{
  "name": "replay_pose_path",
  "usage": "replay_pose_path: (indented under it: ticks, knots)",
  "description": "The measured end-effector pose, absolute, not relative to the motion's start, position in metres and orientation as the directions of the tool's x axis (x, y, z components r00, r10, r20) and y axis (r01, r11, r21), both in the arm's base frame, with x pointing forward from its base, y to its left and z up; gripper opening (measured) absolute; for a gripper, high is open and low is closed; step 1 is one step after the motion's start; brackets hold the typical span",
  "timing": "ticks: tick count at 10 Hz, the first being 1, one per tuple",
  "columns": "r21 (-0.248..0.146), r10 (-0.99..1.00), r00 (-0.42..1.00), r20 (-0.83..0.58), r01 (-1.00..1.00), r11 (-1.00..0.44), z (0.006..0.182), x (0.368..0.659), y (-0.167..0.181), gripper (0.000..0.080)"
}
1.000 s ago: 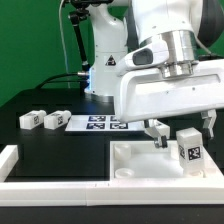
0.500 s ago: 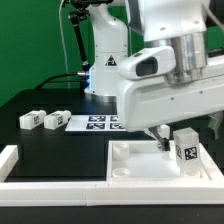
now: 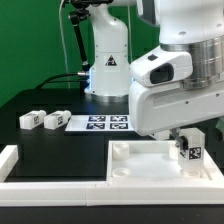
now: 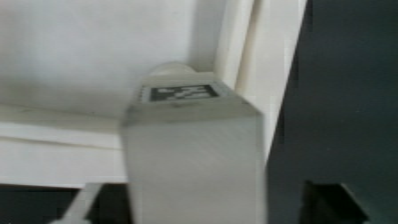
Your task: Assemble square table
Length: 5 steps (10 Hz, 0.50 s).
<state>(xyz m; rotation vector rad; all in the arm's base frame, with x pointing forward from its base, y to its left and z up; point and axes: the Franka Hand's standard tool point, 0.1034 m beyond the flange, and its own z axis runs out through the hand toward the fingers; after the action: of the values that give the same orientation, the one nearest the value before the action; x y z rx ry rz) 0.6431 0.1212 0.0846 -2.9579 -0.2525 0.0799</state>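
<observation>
Bulky white arm housing hiding the gripper [image 3: 188, 137], jaws over the upright leg block [image 3: 190, 152], cannot tell whether pinching it, block standing on the recessed square table slab [image 3: 135, 160] toward the exterior view's right, loose leg block [image 3: 30, 119] and second loose leg block [image 3: 57, 120] lying on the black table [image 3: 60, 142] beside the marker board [image 3: 100, 123], low white border wall [image 3: 50, 165] in front.

White leg block [image 3: 184, 149], black-and-white tag [image 3: 194, 155]; white slab [image 3: 140, 165]

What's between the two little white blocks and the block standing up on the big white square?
In the exterior view: the marker board, a strip of black tabletop, then the square table itself, its sunken face.
</observation>
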Motion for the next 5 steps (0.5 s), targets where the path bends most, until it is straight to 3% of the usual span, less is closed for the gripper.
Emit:
replay_pose_path:
  ticks: [1, 2, 5]
  knots:
    - [-0.171, 0.095, 0.994, -0.052, 0.085, -0.982, 0.0845, 0.6431, 0.1210, 0.0391]
    - [-0.165, 0.016, 0.998, -0.065, 0.005, -0.986, 0.0843, 0.6434, 0.1192, 0.0304]
    - [-0.150, -0.139, 0.986, -0.089, -0.152, -0.977, 0.0839, 0.6437, 0.1162, 0.0304]
